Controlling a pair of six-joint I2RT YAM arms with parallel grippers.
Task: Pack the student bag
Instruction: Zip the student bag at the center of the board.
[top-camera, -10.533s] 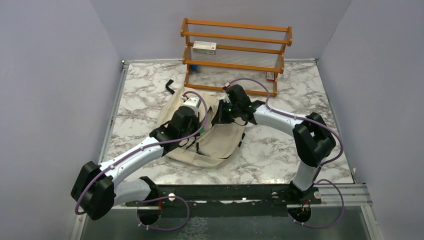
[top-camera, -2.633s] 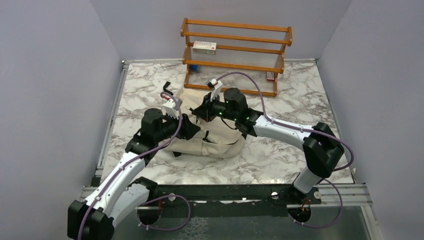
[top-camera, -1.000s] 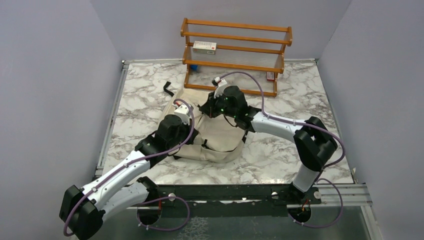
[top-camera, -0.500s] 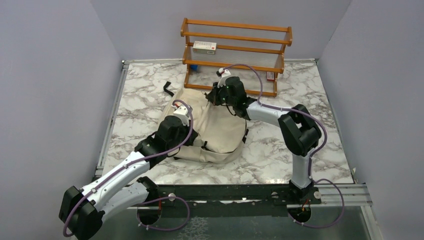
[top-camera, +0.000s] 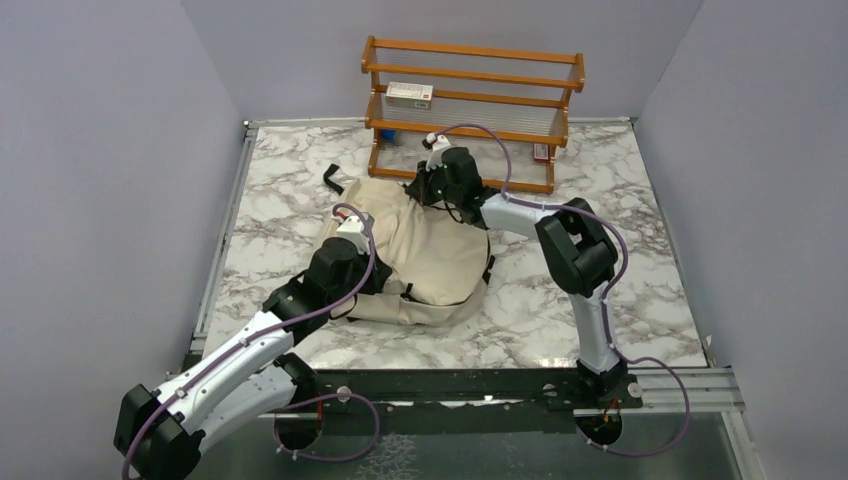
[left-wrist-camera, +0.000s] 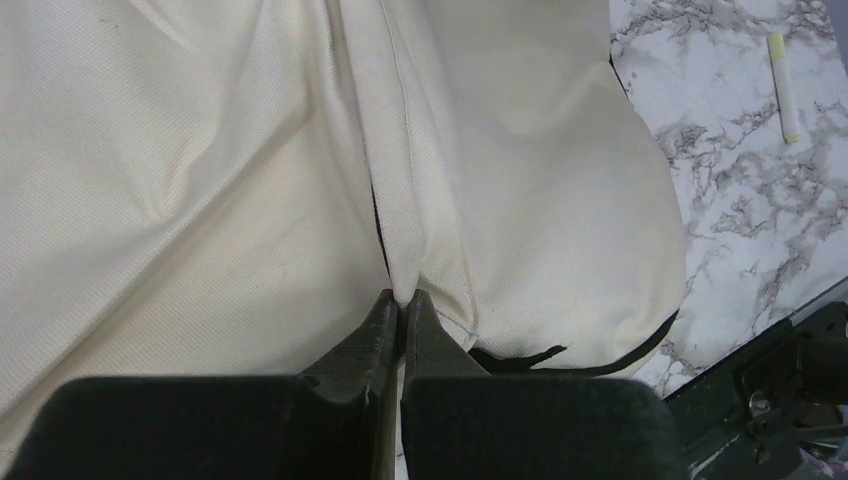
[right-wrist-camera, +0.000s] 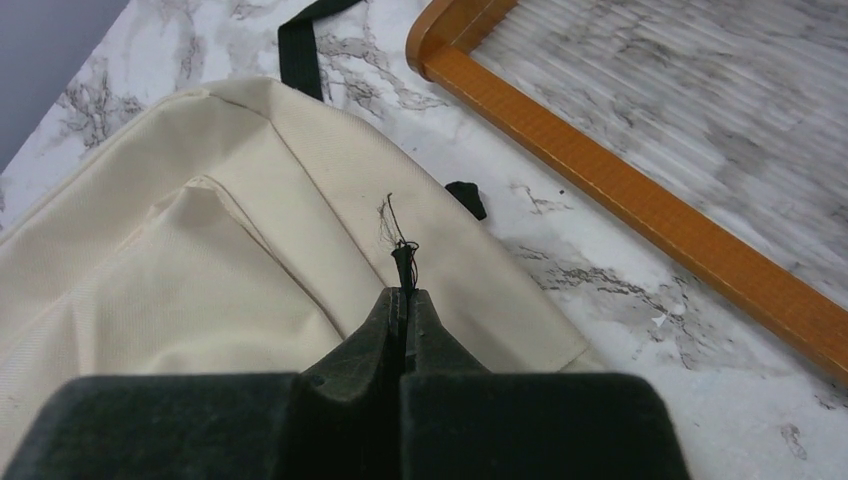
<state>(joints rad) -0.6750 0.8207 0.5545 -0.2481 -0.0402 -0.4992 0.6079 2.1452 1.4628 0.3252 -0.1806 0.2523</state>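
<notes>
The right gripper (right-wrist-camera: 404, 298) had neared the orange wooden rack (top-camera: 475, 51), clamped on the black zipper pull (right-wrist-camera: 403, 260) of the cream canvas backpack (top-camera: 430, 250); the left gripper (left-wrist-camera: 403, 300) pinched its fabric. Hard tugging might slip the pull.

Seen from above, the left arm (top-camera: 255, 335) covers the near-left part of the student bag (top-camera: 440, 250). The box (top-camera: 409, 95) on the wooden rack (top-camera: 500, 134) bears print too small to read.

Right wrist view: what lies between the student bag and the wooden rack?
Only marble table, with one small black piece at the edge of the student bag; the right wrist view shows it.
</notes>
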